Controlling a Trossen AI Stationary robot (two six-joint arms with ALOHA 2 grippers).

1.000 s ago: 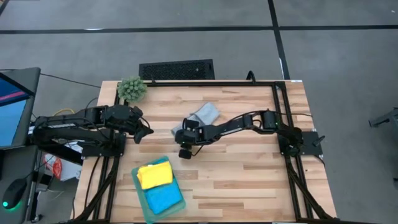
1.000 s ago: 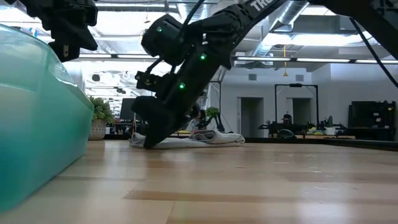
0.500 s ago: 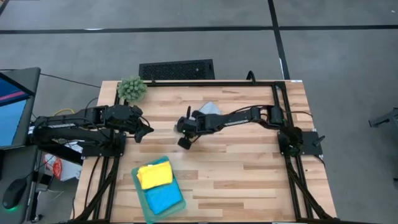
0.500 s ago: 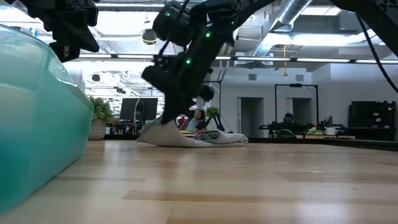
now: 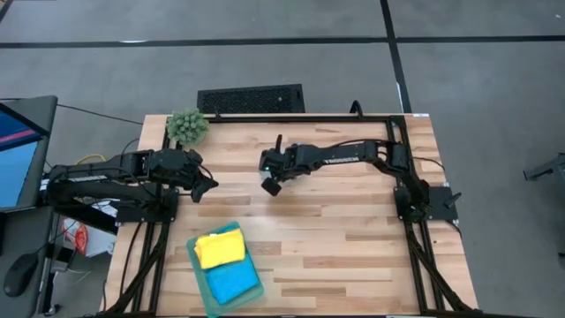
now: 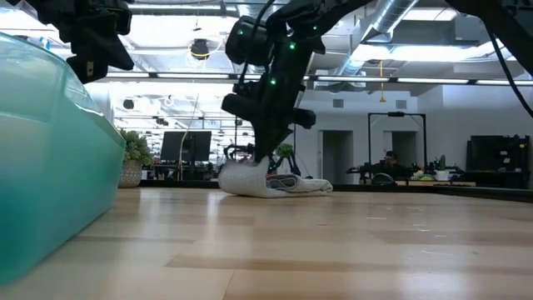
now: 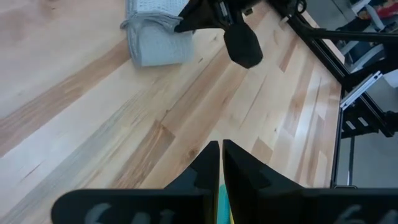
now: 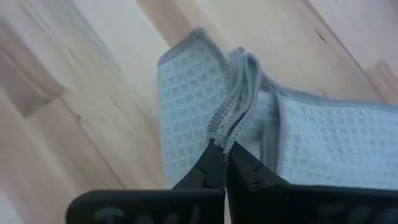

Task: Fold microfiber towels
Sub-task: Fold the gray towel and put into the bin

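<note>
A light grey towel [image 6: 275, 182] lies bunched on the table's far middle. It also shows in the left wrist view [image 7: 155, 38] and close up in the right wrist view [image 8: 199, 106]. In the high view the right arm covers it. My right gripper [image 8: 224, 150] stands over it [image 6: 263, 158], shut on it. At the table's left side my left gripper [image 5: 210, 188] hovers, shut and holding nothing [image 7: 221, 152]. A yellow towel [image 5: 220, 249] and a blue towel [image 5: 234, 282] lie folded in a teal bin [image 5: 196, 256]. My right gripper pinches the grey towel's stitched edge [image 8: 229, 127] between its two fingertips, where several layers are gathered together. The fingers come from above, slanting down. The held edge is raised a little, while the rest of the towel [image 6: 291, 185] lies on the table.
A fuzzy green plant ball [image 5: 187, 126] sits at the far left corner. The teal bin [image 6: 50, 167] stands at the near left. A black frame rail [image 5: 393, 150] runs along the right side, and bare wood [image 5: 335, 238] fills the near middle and right.
My right gripper has shut on the grey towel's near-left edge. It has risen and gone toward the far edge, rolling its wrist. That edge has been drawn up and over the rest of the towel, which now lies more bunched. The far part stayed in place.
</note>
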